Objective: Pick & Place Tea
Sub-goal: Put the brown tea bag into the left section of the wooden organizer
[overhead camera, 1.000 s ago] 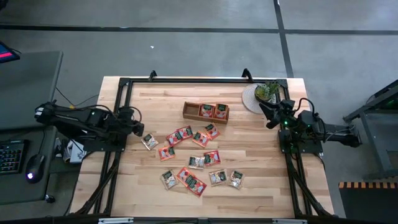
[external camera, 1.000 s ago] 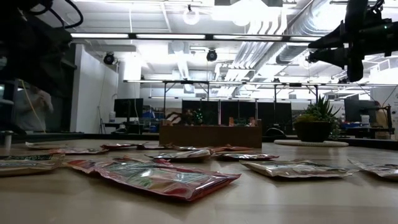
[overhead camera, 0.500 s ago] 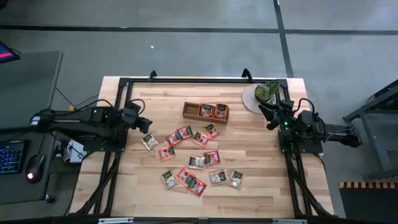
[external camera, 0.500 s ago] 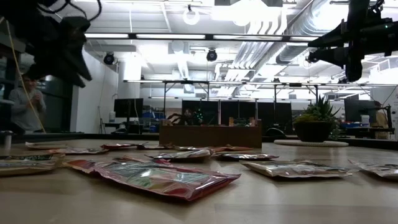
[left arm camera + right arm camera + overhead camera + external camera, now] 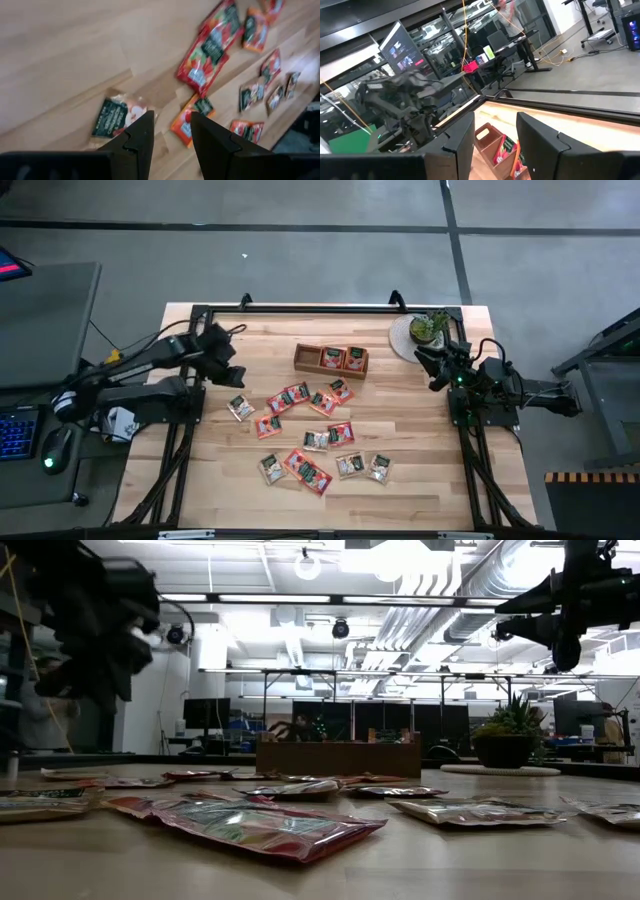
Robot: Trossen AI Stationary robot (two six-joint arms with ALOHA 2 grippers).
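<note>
**Above the left edge of the sachet scatter, the left arm reaches out over the table**

Just below the left gripper (image 5: 170, 142), the wrist view shows a dark green and white tea sachet (image 5: 116, 116) lying flat on the wooden table (image 5: 65, 45), alone at the edge of the scatter. Its two dark fingers (image 5: 142, 137) stand a narrow gap apart with nothing between them. A red-orange sachet (image 5: 190, 119) lies just beyond that gap, and a larger red sachet (image 5: 209, 52) farther out.

A second ago this arm was already reaching over the table's left edge; since then it has shifted only a little, and the left gripper (image 5: 222, 348) now hangs above the boards, up and clear of the nearest sachet (image 5: 240, 408). I judge this to be the start of an approach: the gripper has yet to descend and nothing is picked up.

Farther off, the remaining tea sachets (image 5: 310, 435) lie loose across the middle of the table. Beyond them the wooden tray (image 5: 331, 360) already holds a few red packets in its compartments, so most of the work remains.

Farthest away, the right gripper (image 5: 430, 365) has not moved; it waits beside the potted plant (image 5: 428, 328), fingers parted and empty.
</note>
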